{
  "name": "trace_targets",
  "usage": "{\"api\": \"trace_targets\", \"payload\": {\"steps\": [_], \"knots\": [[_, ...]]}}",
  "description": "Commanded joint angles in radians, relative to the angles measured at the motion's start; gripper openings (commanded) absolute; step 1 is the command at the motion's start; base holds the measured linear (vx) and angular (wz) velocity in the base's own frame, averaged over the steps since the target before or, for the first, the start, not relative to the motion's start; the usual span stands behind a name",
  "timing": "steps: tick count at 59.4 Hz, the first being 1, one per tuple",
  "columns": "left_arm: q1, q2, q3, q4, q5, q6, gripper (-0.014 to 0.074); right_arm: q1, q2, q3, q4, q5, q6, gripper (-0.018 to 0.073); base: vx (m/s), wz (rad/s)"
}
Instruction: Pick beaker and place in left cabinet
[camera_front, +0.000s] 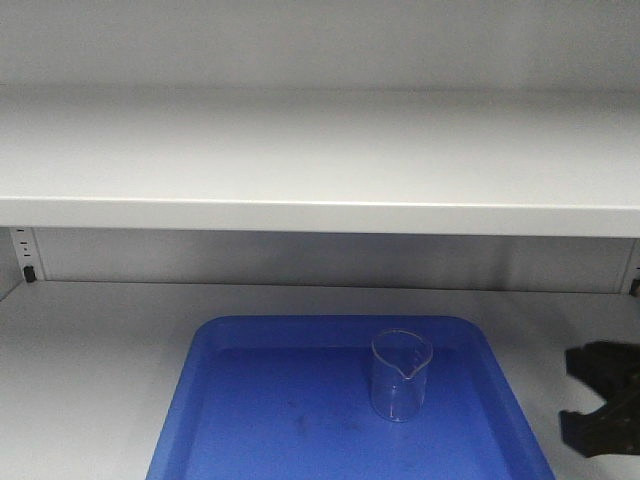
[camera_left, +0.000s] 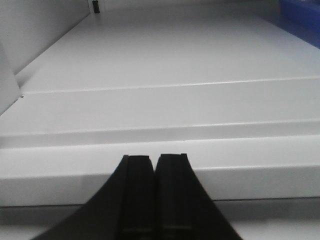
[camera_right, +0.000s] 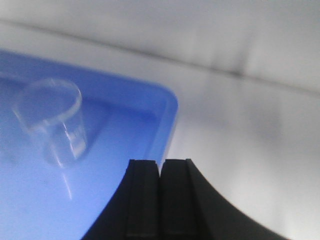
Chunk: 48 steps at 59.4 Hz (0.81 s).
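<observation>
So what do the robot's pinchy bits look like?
Both are black. The left tool has two flat, grooved fingers side by side on a base that flares outward like a bell. The right tool looks the same close up, and from the front it is chunky and angular. No cables or markings show.

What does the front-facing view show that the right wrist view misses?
Only the front-facing view shows the flat grey-white cabinet shelf overhead, the slotted rail in the back left corner, and the small clear glass beaker's pour spout. Only the right wrist view shows the right gripper shut and empty. Both show the beaker upright on the large blue tray, apart from the gripper.
</observation>
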<state>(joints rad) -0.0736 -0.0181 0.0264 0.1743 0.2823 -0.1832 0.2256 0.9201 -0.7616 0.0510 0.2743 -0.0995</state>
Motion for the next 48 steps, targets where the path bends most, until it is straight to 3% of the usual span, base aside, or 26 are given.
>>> {"api": "trace_targets", "payload": {"steps": [1, 12, 34, 48], "knots": [[0.000, -0.009, -0.011, 0.000, -0.083, -0.004, 0.0004, -0.007, -0.084, -0.003, 0.013, -0.158, -0.017, -0.0008, 0.00, 0.00], [0.000, -0.009, -0.011, 0.000, -0.083, -0.004, 0.0004, -0.007, -0.309, 0.217, 0.018, -0.297, 0.043, -0.0008, 0.00, 0.00], [0.000, -0.009, -0.011, 0.000, -0.083, -0.004, 0.0004, -0.007, -0.887, 0.593, -0.005, -0.274, 0.057, -0.0008, 0.00, 0.00], [0.000, -0.010, -0.011, 0.000, -0.083, -0.004, 0.0004, -0.008, -0.924, 0.799, -0.010, -0.469, 0.070, -0.0008, 0.00, 0.00]]}}
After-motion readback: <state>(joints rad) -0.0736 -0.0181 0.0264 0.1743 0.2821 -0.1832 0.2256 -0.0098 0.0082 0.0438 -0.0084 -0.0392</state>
